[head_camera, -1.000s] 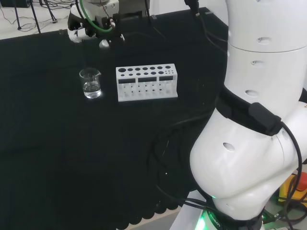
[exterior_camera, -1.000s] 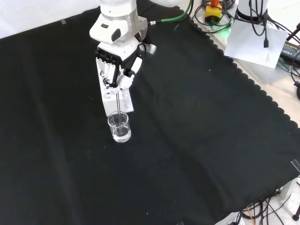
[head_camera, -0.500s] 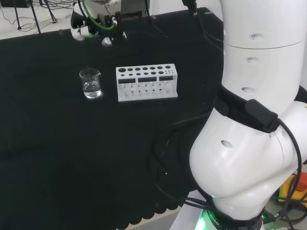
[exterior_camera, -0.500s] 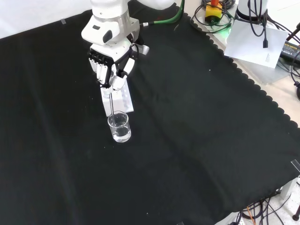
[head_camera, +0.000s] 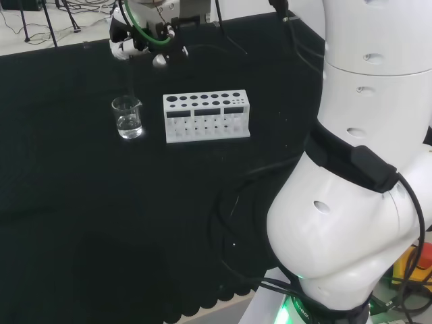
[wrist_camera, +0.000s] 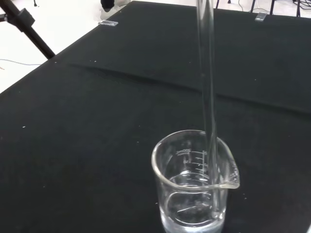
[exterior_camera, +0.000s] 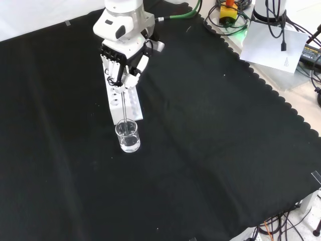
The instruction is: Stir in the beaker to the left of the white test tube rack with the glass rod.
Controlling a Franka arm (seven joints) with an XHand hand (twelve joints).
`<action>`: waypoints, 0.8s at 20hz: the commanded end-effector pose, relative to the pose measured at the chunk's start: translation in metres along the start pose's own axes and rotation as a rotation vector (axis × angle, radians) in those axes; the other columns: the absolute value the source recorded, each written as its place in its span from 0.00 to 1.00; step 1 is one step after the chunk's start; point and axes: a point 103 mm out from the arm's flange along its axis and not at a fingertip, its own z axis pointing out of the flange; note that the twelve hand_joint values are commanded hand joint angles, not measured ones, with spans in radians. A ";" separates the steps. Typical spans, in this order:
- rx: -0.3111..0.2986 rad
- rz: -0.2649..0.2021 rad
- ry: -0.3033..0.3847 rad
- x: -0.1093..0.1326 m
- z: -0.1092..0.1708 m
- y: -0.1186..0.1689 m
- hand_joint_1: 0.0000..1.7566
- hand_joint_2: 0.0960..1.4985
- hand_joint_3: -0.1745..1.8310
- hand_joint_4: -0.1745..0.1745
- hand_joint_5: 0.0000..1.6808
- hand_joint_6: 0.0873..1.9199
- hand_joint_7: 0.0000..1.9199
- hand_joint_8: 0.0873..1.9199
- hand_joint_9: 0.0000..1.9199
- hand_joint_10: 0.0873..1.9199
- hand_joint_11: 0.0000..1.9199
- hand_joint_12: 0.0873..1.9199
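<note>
Hand [exterior_camera: 123, 63] pinches glass rod [exterior_camera: 123, 105] | rod near-upright, tip down in beaker [exterior_camera: 127, 136] | liquid inside

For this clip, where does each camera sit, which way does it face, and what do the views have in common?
Head view: behind and above the arm's base, looking over the white arm links at the bench; the robot hand works at the far edge.
Front view: opposite the arm, looking down on the black cloth; the robot hand enters from the top.
Wrist view: at the wrist, looking down along the glass rod into the beaker.
Shared: head and front views both show the beaker beside the test tube rack.
</note>
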 end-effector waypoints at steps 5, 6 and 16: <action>0.008 -0.041 0.003 0.019 0.005 0.023 0.73 0.71 0.09 0.00 0.63 0.26 0.56 0.59 0.82 0.46 0.84 0.33; 0.007 -0.042 0.007 0.018 0.005 0.026 0.73 0.71 0.09 0.00 0.63 0.26 0.56 0.59 0.82 0.46 0.84 0.33; 0.013 -0.008 -0.005 -0.008 0.002 0.019 0.73 0.71 0.09 0.00 0.63 0.26 0.56 0.60 0.82 0.46 0.84 0.33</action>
